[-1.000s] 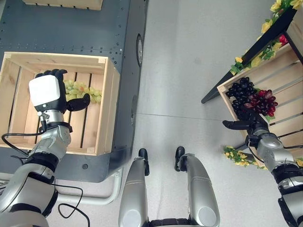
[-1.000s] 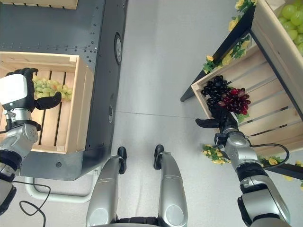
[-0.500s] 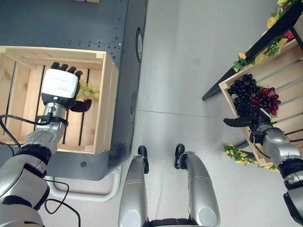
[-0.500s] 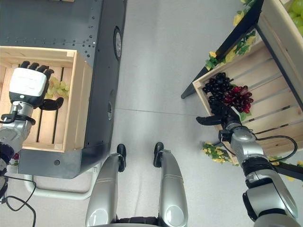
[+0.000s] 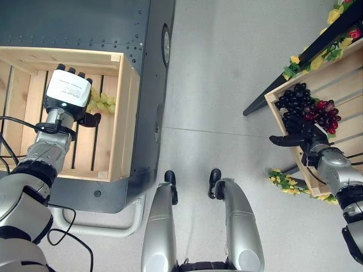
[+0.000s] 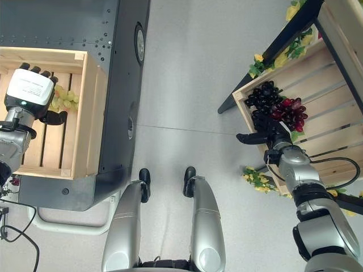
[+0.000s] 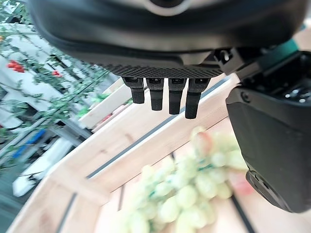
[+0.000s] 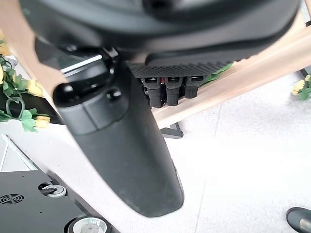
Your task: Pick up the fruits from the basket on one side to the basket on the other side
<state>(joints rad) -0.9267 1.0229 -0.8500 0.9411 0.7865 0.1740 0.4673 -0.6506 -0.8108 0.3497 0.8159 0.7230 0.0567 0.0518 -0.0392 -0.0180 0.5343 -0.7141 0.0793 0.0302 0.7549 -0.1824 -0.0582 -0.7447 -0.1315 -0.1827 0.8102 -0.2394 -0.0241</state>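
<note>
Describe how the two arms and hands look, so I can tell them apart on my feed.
Both arms are silver-grey with black joints. The left hand is dark with a white rectangular cover on its back; the right hand is dark too, with its white cover seen only edge-on. A black cable loops along each forearm.

It looks like a mock-up greengrocer's stall set up in a test hall: a smooth grey floor (image 5: 227, 73) runs between a dark riveted metal platform (image 5: 85, 25) holding a slatted wooden crate (image 5: 122, 113) with green grapes (image 5: 102, 102) and, opposite, a sloping black-framed display stand (image 6: 278, 42) of wooden crates. On that stand lie bunches of dark grapes (image 5: 295, 105) and red grapes (image 5: 324, 112), and its edges are dressed with yellow artificial flowers and leaves (image 5: 286, 184). The left wrist view shows more shelving hung with greenery and red fruit (image 7: 34, 68) further back.
</note>
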